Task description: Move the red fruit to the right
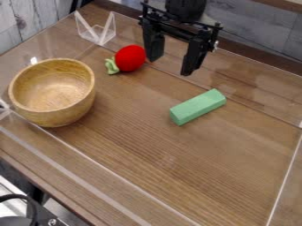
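The red fruit (129,58) is small, round and matte, with a green leafy cap pointing left, and it lies on the wooden table toward the back. My black gripper (172,62) hangs just right of it, fingers pointing down and spread apart, open with nothing between them. The left finger (154,51) stands close beside the fruit's right side; whether it touches is unclear.
A wooden bowl (52,91) sits at the left. A green rectangular block (197,107) lies right of centre, in front of the gripper. A clear wall (283,190) rims the table (165,159), and a clear stand (94,28) is at the back left.
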Controlling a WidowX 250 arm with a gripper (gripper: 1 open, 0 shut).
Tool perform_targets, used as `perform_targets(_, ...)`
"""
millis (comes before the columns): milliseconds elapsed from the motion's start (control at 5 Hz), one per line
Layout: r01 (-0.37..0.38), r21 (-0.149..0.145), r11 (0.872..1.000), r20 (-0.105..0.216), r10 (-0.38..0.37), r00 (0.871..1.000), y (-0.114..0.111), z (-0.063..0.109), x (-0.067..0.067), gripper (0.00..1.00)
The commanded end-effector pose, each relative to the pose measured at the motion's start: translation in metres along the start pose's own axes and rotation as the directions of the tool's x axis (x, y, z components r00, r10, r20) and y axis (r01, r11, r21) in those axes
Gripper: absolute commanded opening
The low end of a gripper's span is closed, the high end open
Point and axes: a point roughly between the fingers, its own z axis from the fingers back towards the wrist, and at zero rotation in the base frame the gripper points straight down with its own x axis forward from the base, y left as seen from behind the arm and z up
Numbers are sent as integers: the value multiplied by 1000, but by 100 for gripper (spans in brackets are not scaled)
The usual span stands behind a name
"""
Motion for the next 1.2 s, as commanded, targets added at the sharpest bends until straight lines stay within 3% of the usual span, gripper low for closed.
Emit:
perform_targets(0,-30,3,1000,18,30,999,25,-1,11,100)
perform_targets(600,-79,10,997,81,78,994,106,-4,40,100)
perform_targets(1000,-86,10,996,85,84,993,129,-23,51,100)
